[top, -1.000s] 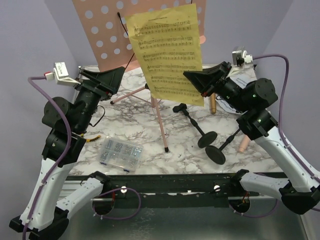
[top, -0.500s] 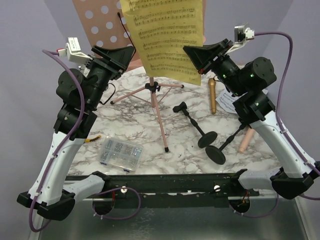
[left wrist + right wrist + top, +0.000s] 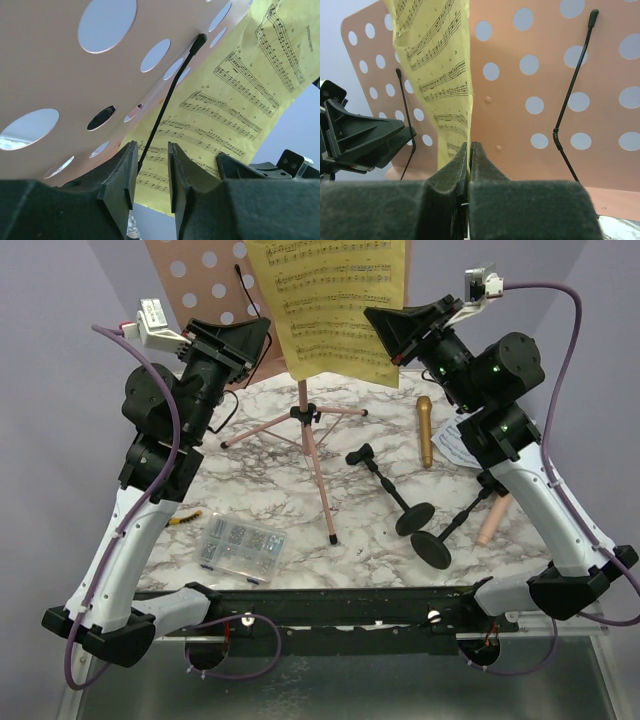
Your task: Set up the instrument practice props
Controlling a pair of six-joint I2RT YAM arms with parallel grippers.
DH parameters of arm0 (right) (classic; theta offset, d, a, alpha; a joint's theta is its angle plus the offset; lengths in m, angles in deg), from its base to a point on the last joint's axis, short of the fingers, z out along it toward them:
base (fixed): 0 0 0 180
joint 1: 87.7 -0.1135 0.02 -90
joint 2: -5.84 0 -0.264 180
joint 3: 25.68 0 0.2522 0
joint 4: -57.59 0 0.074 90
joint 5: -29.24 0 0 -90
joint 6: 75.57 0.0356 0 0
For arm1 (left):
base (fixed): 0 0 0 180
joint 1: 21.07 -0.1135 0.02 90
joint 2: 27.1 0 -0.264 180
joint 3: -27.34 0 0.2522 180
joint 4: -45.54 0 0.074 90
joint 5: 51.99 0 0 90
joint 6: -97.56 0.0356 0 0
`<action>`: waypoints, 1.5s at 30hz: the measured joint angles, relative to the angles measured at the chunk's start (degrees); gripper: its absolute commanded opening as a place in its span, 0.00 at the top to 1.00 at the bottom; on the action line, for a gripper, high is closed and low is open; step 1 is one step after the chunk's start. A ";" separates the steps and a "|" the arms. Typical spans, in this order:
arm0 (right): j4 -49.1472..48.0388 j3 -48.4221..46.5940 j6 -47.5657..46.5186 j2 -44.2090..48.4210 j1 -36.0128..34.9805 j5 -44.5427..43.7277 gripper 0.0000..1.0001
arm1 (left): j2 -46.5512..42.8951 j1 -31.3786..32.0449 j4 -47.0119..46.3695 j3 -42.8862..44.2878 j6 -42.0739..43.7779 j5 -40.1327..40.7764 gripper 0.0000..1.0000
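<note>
The pink perforated music rack [image 3: 200, 285] stands on tripod legs [image 3: 312, 455] at the back. My right gripper [image 3: 385, 332] is shut on the right edge of the yellow sheet-music page [image 3: 335, 305] and holds it up against the rack; the right wrist view shows the page [image 3: 437, 65] pinched in the gripper [image 3: 469, 150]. My left gripper [image 3: 262, 340] is open at the rack's left side. In the left wrist view the black wire page holder [image 3: 172, 90] runs down into its gap [image 3: 151, 170]. A gold microphone [image 3: 424, 430], a pink microphone [image 3: 492, 518] and two black mic holders [image 3: 395, 490] [image 3: 445, 535] lie on the table.
A clear compartment box of screws [image 3: 240, 547] and yellow-handled pliers [image 3: 183, 518] lie at the front left. A white page [image 3: 455, 445] lies partly under my right arm. A second wire holder [image 3: 572, 85] sits on the rack's right side. Purple walls close in the sides.
Both arms have risen. My right gripper has lifted the yellow page higher against the rack. My left gripper has moved up and right to the rack's left wire holder.
</note>
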 measured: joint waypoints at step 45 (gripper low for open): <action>-4.44 -4.72 -0.98 -5.18 1.84 -0.59 1.00 | -1.38 0.02 -9.66 -5.35 5.38 -2.69 0.54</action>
